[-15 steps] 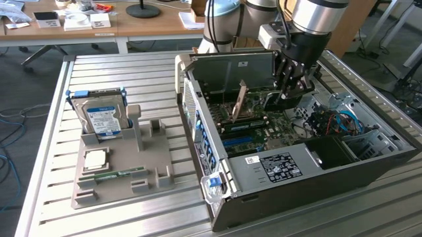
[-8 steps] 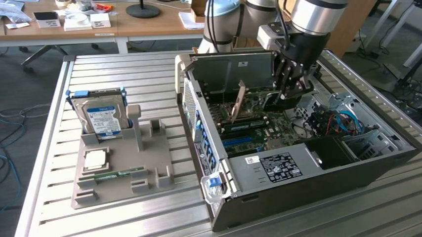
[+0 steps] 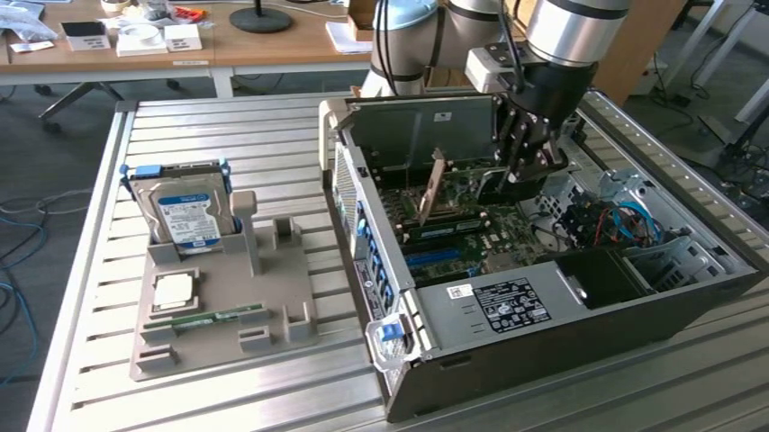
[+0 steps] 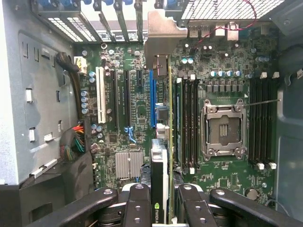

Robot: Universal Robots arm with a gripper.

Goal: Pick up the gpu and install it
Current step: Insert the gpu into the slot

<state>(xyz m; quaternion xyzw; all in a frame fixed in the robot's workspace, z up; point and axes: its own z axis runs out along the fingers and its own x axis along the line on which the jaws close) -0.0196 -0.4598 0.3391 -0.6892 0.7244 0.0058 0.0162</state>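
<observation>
As the arm hung inside the open computer case (image 3: 625,335), crowded parts ringed the spot beneath it. Rows of memory slots (image 4: 185,123) lay just beside the card on one side, with the bare processor socket (image 4: 222,128) beyond them. On the other side sat a blue slot (image 4: 152,97), a white slot (image 4: 99,94), a small finned heatsink (image 4: 129,165) and a bundle of coloured cables (image 4: 75,142) against the grey case wall. Outside the case, toward the exterior view's left, a hard drive (image 3: 183,216) stood upright in a grey holder (image 3: 216,340) on the slatted table (image 3: 229,135), and a memory stick (image 3: 214,317) lay in the same holder.

The gripper (image 4: 161,201) was clamped on the gpu (image 4: 159,170), its black fingers (image 4: 138,203) set against both faces. The gpu stood on edge over the motherboard, right by the blue slot, with its silver bracket (image 4: 158,38) at the rear wall's slot openings. Whether it was seated could not be told.

Room was tight between the memory slots and the blue slot, and freer over the socket.
</observation>
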